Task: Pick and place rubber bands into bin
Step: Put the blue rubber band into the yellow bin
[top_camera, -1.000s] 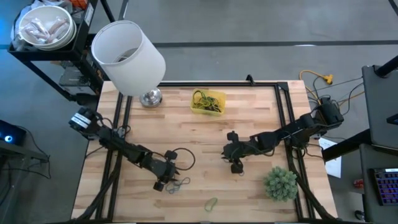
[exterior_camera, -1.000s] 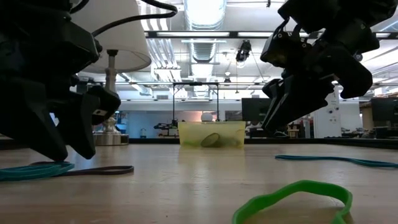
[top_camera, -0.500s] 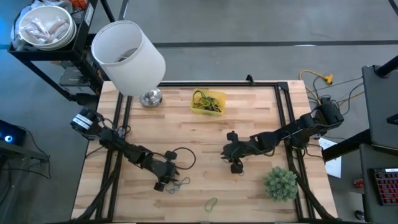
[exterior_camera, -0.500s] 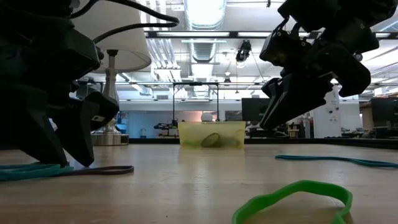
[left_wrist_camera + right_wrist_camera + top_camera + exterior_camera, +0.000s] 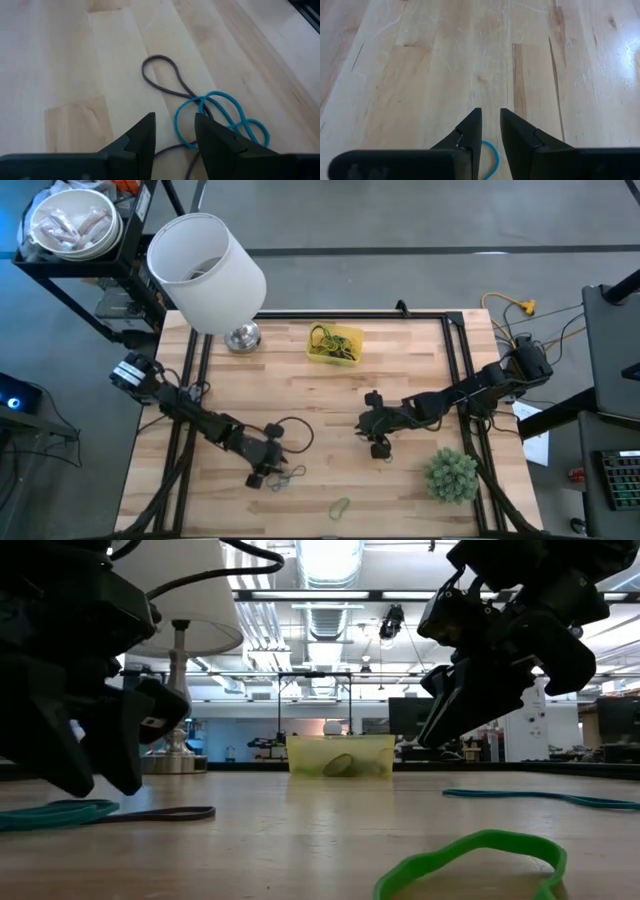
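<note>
Left hand (image 5: 268, 478) hangs low over a tangle of blue band (image 5: 220, 120) and brown band (image 5: 159, 80) near the tabletop's (image 5: 300, 400) front edge, fingers parted, nothing held. Right hand (image 5: 379, 448) sits mid-table, fingers a narrow gap apart, a blue loop (image 5: 491, 156) peeking between them; whether it is gripped, I can't tell. The yellow bin (image 5: 335, 343) waits at the far edge, well apart, several bands already inside. A green band (image 5: 340, 506) lies alone up front.

The risk: those two tangled bands could lift together and one drop off midway, or the thin loop slips the fingers. The right hand's fingertips are in view.
</note>
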